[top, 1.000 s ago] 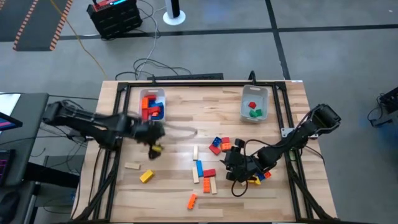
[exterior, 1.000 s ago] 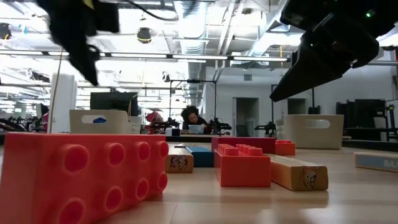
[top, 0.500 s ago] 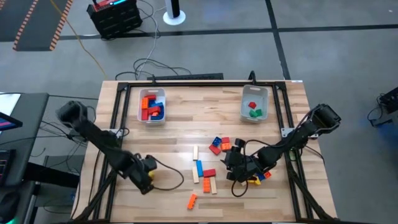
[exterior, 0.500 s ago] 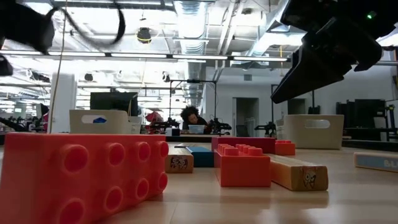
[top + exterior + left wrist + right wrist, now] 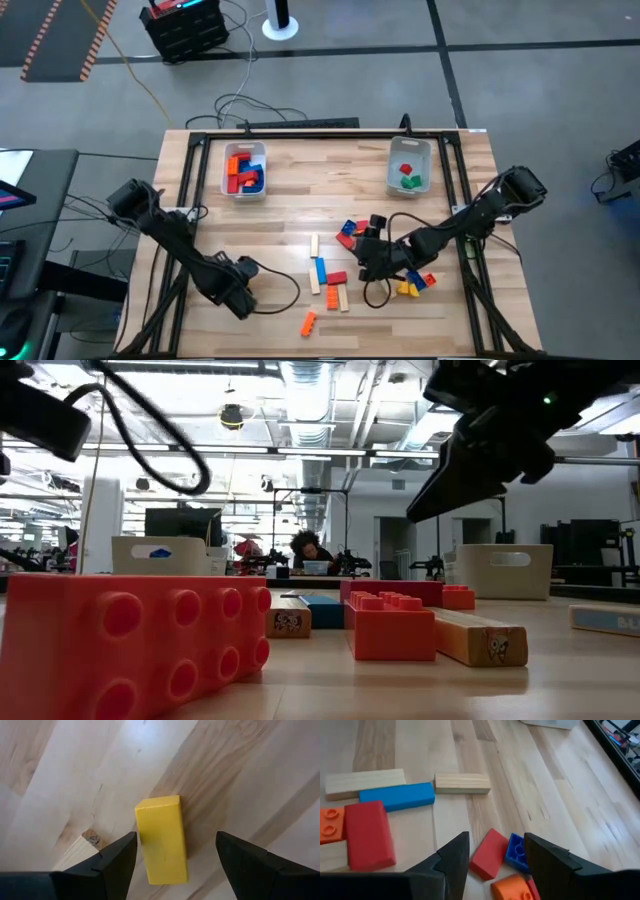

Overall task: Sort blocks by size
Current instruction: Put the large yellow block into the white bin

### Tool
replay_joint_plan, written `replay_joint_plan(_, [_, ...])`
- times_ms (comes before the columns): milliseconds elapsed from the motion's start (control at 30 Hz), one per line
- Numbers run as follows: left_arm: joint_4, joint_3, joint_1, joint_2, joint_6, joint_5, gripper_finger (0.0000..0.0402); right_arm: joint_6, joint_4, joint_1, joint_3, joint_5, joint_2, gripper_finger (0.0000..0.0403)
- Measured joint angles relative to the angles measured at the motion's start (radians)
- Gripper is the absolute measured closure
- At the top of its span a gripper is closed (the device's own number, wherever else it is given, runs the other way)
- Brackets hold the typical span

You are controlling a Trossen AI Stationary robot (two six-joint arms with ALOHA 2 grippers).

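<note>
Loose blocks lie on the wooden table: a yellow block (image 5: 162, 840), flat on its side, with my left gripper (image 5: 236, 296) (image 5: 175, 855) right over it near the front left. The gripper's open fingers stand on either side of the block without touching it. The gripper hides the block in the high view. My right gripper (image 5: 365, 255) (image 5: 495, 855) is open and empty, pointing at a red block (image 5: 489, 852), a blue brick (image 5: 517, 851) and an orange brick (image 5: 512, 887) right of the table's middle.
The far-left clear bin (image 5: 245, 170) holds red, orange and blue blocks. The far-right clear bin (image 5: 409, 165) holds red and green ones. Tan, blue, red and orange blocks (image 5: 325, 275) lie mid-table, and a small cluster (image 5: 415, 285) lies beside my right arm. A tan block's corner (image 5: 87, 842) lies beside the yellow one.
My left gripper has swung from beside the left bin toward the table's near edge and come down over the yellow block. My right gripper has shifted a little toward the table's left and far side, uncovering the small cluster of blocks beside it.
</note>
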Motion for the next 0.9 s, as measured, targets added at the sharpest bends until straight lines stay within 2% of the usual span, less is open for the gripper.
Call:
replay_joint_plan(333, [0.000,-0.059,-0.037,0.016,-0.006,0.000,0.0136,-0.036,0.026,-0.011,0.000,-0.021,0.000,0.0188])
replay_joint_plan(567, [0.087,-0.102,-0.043,0.014,0.026,-0.022,0.0145,-0.039,0.039,-0.011,0.000,-0.022,0.000,0.0188])
replay_joint_plan(667, [0.089,-0.104,-0.040,0.014,0.047,-0.033,0.0173,-0.030,0.039,-0.007,0.000,-0.022,0.000,0.0188])
replay_joint_plan(900, [0.003,-0.103,-0.011,0.010,0.113,-0.107,0.0276,0.003,0.037,0.014,0.000,-0.023,0.000,0.0188])
